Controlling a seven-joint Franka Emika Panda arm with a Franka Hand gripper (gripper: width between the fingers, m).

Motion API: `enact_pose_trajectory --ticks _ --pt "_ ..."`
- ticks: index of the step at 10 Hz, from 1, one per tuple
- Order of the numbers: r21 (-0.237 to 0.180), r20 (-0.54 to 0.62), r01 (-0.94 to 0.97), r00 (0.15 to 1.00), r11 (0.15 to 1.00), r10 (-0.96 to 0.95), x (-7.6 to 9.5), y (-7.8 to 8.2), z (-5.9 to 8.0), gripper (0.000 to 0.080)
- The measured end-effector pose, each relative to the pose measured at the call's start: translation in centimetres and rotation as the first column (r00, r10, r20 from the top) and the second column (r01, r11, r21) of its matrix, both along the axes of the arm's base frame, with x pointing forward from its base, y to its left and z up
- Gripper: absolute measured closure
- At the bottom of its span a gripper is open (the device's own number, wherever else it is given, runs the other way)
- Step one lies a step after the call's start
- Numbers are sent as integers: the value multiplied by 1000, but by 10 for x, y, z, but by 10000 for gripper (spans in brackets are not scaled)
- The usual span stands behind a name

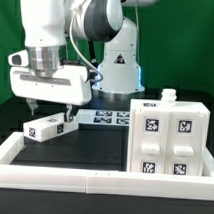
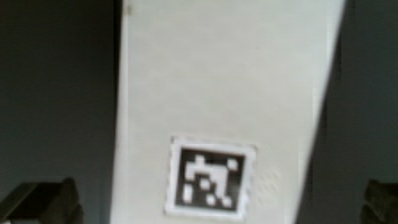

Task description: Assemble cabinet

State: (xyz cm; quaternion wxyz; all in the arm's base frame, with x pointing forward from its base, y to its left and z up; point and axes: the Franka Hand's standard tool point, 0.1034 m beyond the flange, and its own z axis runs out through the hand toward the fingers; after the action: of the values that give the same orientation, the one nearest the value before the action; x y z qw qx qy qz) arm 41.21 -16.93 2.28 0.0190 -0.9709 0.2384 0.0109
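The cabinet (image 1: 170, 137), a large white box with square black-and-white tags on its front, stands at the exterior view's right. A small white block with tags lies on the black table at the exterior view's left. My gripper (image 1: 50, 111) hangs just above this block, open, with one finger on each side. In the wrist view the block (image 2: 222, 90) fills the middle, a tag toward the fingers. My gripper (image 2: 205, 200) is open there, and the dark fingertips (image 2: 39, 200) stand apart from the block's long edges without touching.
The marker board (image 1: 109, 117) lies flat at the back middle. Low white border rails (image 1: 83, 176) run along the front and the exterior view's left. The robot base (image 1: 118, 65) stands behind. A small white knob (image 1: 168, 95) sits on top of the cabinet.
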Motion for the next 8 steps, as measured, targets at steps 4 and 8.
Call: enact_pose_trajectory --ticks 4,8 --pt "-25 19 -7 1000 1000 7 -5 3 -15 2" --pt "-24 19 -23 1000 999 24 -2 10 -15 235"
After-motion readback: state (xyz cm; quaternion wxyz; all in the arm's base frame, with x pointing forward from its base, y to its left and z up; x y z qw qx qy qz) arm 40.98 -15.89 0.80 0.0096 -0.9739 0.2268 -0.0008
